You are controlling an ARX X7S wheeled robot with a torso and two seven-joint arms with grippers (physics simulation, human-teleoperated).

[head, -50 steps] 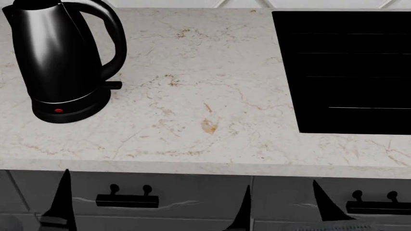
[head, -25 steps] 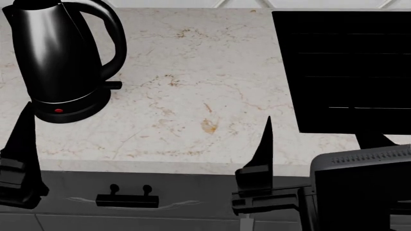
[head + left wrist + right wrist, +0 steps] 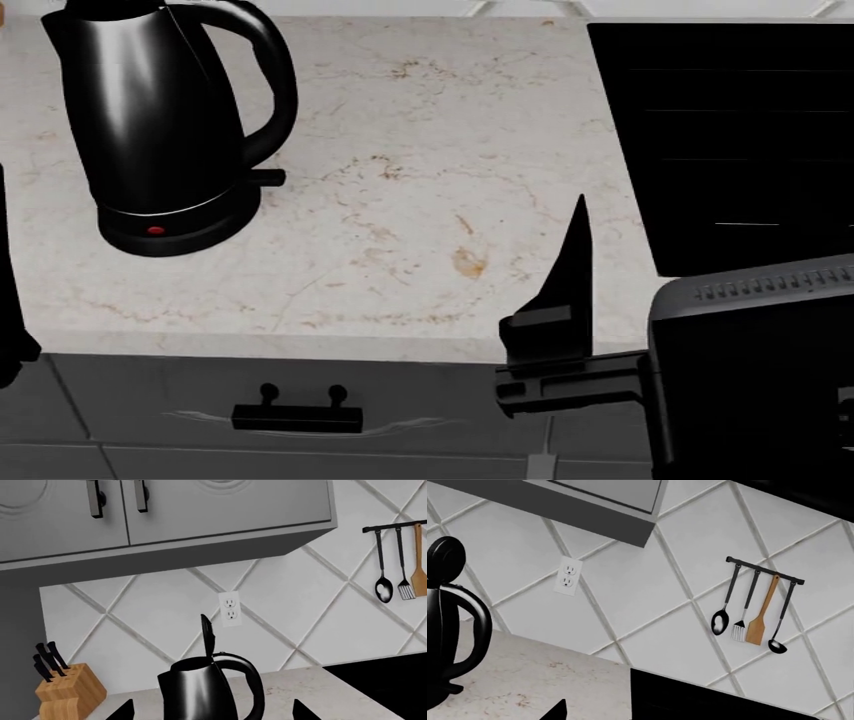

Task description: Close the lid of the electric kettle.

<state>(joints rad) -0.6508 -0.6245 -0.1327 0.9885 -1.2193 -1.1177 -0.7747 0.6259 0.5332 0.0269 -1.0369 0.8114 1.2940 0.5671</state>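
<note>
Both grippers sit low and well short of the kettle (image 3: 167, 120) at the counter's (image 3: 441, 200) far left, jaws apparently spread though mostly cropped, so a careless swipe at the upright lid (image 3: 207, 634) could topple the tall kettle.

Your electric kettle (image 3: 160, 120) stands upright on its round base at about ten o'clock in the head view. It is a tall, glossy black, tapered jug. A small red light glows low on the front of the base, and the large loop handle curves out toward three o'clock. The left wrist view shows the same kettle (image 3: 210, 692) from the side. Your lid (image 3: 207, 636), a thin black disc, stands open and almost vertical above the rim, at the handle side. The right wrist view shows the lid (image 3: 446, 560) face-on, as a round disc above the handle.
</note>
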